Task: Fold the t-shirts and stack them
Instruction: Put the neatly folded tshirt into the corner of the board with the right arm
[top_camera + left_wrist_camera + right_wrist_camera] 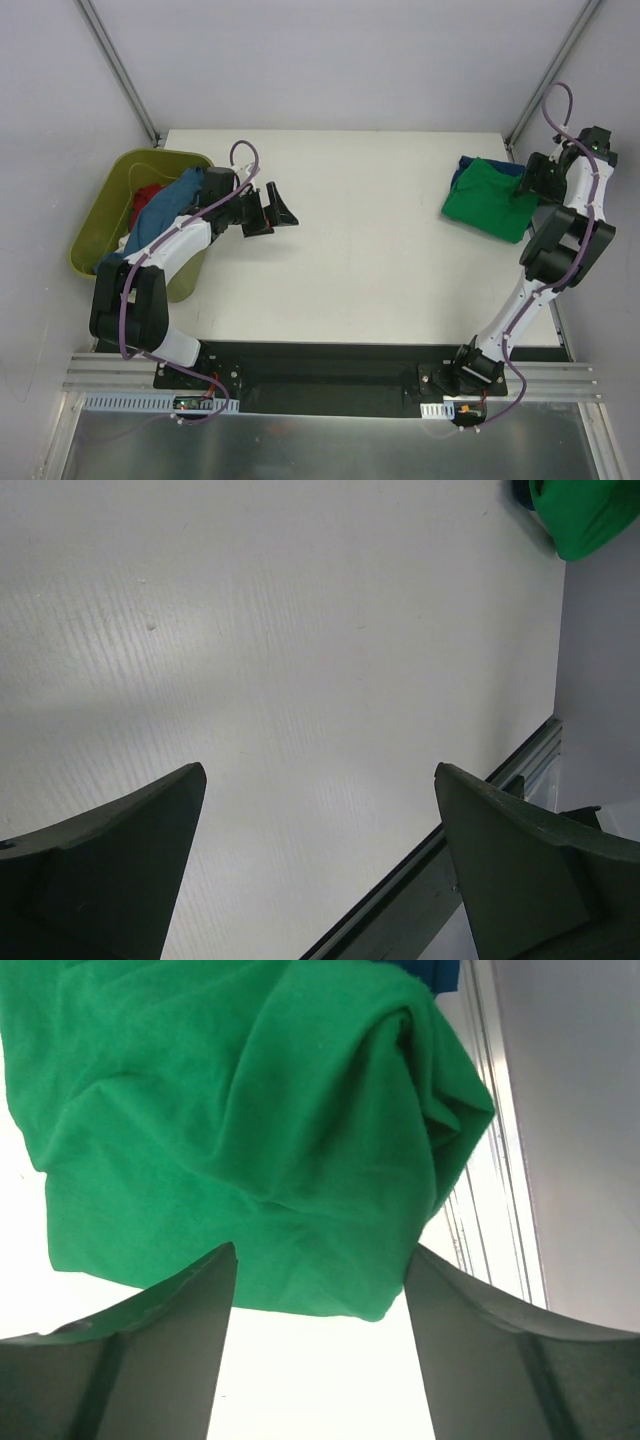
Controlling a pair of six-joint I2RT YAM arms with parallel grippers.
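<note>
A folded bright green t-shirt (487, 202) lies at the table's far right on top of a blue one (462, 172). It fills the right wrist view (240, 1130), and a corner shows in the left wrist view (588, 515). My right gripper (532, 180) is open and empty just beside the green shirt's right edge; its fingers (170, 1350) straddle that edge without holding it. My left gripper (272, 210) is open and empty over bare table near the tub. A mid-blue shirt (160, 212) and a red one (147, 197) lie in the tub.
The olive-green plastic tub (100, 235) stands on the table's left end. The white table (350, 270) ends at a black strip and metal rail (330, 375) in front. Slanted frame posts (120, 65) rise at the back corners.
</note>
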